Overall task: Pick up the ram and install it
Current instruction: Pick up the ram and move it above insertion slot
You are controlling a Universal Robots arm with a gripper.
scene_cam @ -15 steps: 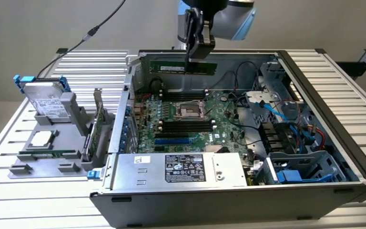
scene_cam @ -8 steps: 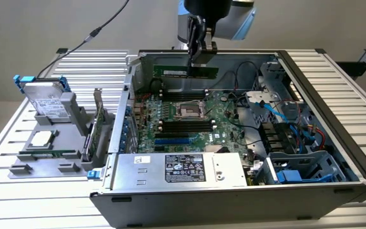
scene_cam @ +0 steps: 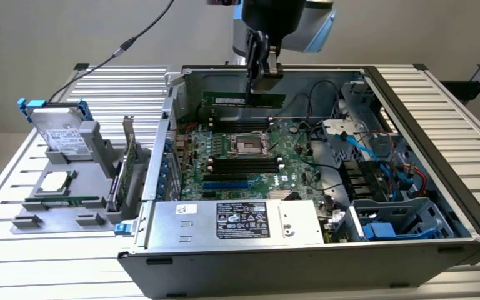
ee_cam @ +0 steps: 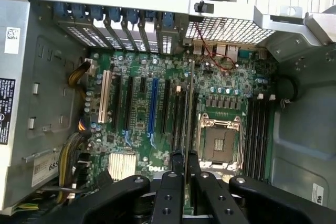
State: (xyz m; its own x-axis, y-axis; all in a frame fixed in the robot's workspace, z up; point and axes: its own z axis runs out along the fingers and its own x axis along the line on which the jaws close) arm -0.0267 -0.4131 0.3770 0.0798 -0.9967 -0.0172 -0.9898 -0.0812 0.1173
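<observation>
My gripper [scene_cam: 257, 87] hangs above the open computer case [scene_cam: 465, 206], shut on the ram [scene_cam: 242, 99]. The ram is a long thin green stick, held level on its edge above the motherboard [scene_cam: 299, 172]. It hovers over the black memory slots [scene_cam: 238, 119] in front of the CPU socket [scene_cam: 249, 144], clear of them. In the wrist view the ram [ee_cam: 188, 108] runs edge-on away from my gripper [ee_cam: 184, 162], its two black fingers [ee_cam: 172, 179] pressed against either side. It lines up with the slots [ee_cam: 181, 111] beside the CPU socket [ee_cam: 219, 142].
A silver power supply [scene_cam: 240, 222] fills the case's front. Cables and drive cages [scene_cam: 374, 162] crowd the exterior view's right. Outside the case on the left, a grey fixture [scene_cam: 57, 187] carries a hard drive [scene_cam: 57, 134], a bracketed green card [scene_cam: 128, 159] and a chip [scene_cam: 54, 181].
</observation>
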